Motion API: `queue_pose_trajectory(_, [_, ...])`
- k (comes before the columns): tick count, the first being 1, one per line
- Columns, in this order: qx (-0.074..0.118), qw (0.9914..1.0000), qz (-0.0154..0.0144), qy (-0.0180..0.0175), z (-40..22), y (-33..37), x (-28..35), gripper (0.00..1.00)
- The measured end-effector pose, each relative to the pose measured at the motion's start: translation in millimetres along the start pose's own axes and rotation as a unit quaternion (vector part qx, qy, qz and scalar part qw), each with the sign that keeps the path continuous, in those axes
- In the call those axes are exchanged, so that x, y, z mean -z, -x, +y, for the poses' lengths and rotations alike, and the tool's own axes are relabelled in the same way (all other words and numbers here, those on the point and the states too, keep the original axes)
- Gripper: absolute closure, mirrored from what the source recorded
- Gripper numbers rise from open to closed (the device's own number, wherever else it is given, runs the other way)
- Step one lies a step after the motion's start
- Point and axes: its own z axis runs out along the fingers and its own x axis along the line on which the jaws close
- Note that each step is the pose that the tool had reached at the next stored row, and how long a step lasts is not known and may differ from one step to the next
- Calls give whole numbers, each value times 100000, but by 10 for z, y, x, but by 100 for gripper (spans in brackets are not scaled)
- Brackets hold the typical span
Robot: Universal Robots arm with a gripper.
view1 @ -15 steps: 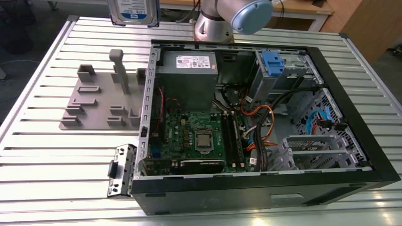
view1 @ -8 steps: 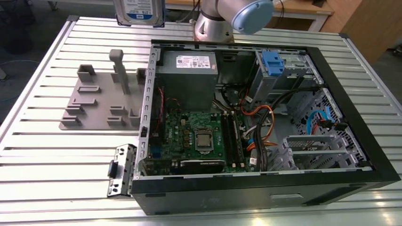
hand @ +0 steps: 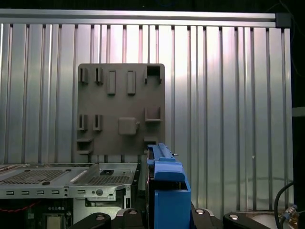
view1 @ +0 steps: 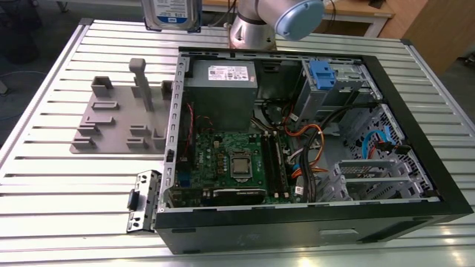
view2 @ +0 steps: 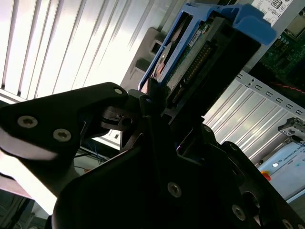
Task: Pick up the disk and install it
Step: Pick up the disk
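1. While the claw (view2: pixel 156 107) grips the disk (view2: pixel 209 52) with its jaws closed on the drive's body, the second wrist view shows the drive edge-on, with its connector row and a blue side rail (view2: pixel 228 19) towards the camera.
2. In the exterior view the disk (view1: pixel 172 14) hangs at the top edge of the frame, towards the exterior view's left. Its white-and-blue label faces the camera, and it is raised off the bench (view1: pixel 44 183), a surface of silver metal slats.
3. Just beside the disk, at top centre of the exterior view, stands the robot arm (view1: pixel 256 28), a grey column with a pale blue joint cap.
4. An open computer case (view1: pixel 415 167) lies on its side on the bench and takes up the centre and the exterior view's right.
5. Inside the case, a green motherboard (view1: pixel 230 161) sits at lower centre and a grey power supply box (view1: pixel 222 89) with a white sticker at upper centre. A grey metal cage (view1: pixel 315 97) with a blue plastic tab sits at upper right.
6. A grey fixture plate (view1: pixel 119 119) with upright posts lies on the bench at the exterior view's left, just beside the case.
7. In the first wrist view the fixture plate (hand: pixel 121 109) is seen flat against the bench slats, and the disk (hand: pixel 167 186) stands edge-on in front of it, blue rail towards the camera.
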Motion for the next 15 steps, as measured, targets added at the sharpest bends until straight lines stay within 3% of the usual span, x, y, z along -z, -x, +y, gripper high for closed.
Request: queue_pose_trajectory(15, [0, 100000, 0, 11, -245, 2, 7, 64])
